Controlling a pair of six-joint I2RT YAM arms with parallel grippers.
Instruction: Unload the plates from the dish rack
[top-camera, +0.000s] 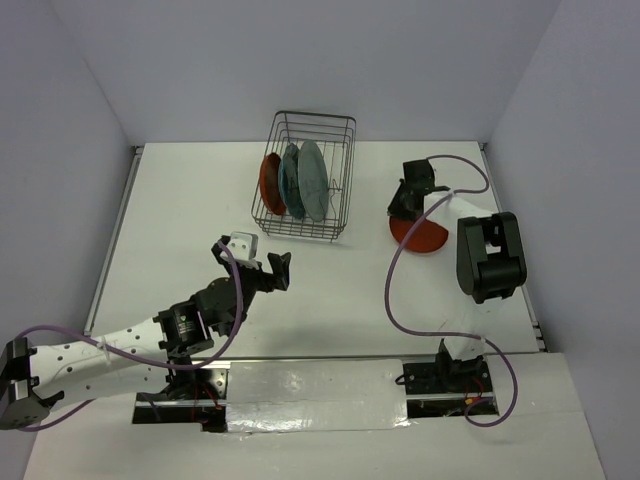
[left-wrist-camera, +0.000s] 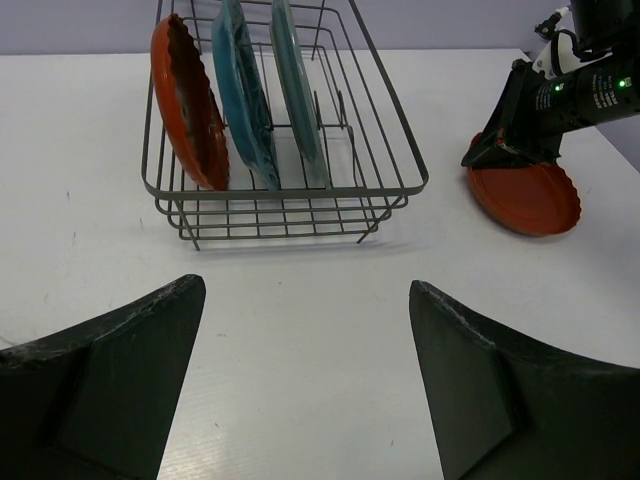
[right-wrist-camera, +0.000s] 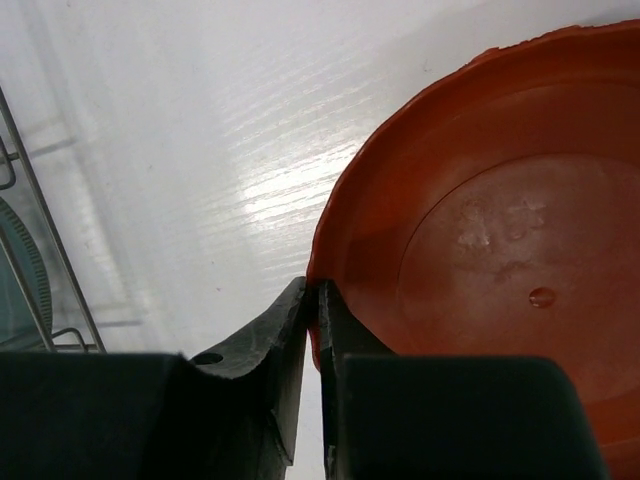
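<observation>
The dark wire dish rack (top-camera: 343, 190) stands at the back middle of the table and holds three upright plates: an orange-red one (top-camera: 270, 183), a darker teal-blue one (top-camera: 291, 180) and a pale grey-teal one (top-camera: 313, 178). They also show in the left wrist view: orange-red (left-wrist-camera: 190, 105), teal-blue (left-wrist-camera: 243, 95), pale (left-wrist-camera: 298, 95). A second orange-red plate (top-camera: 420, 237) lies on the table right of the rack. My right gripper (right-wrist-camera: 316, 295) is shut on this plate's left rim (right-wrist-camera: 480, 250). My left gripper (left-wrist-camera: 300, 300) is open and empty, in front of the rack.
The white table (top-camera: 330, 290) has a raised metal edge at left and right. The right arm's black body (top-camera: 490, 257) and purple cable (top-camera: 400, 300) lie at the right side. Grey walls close in the back and sides.
</observation>
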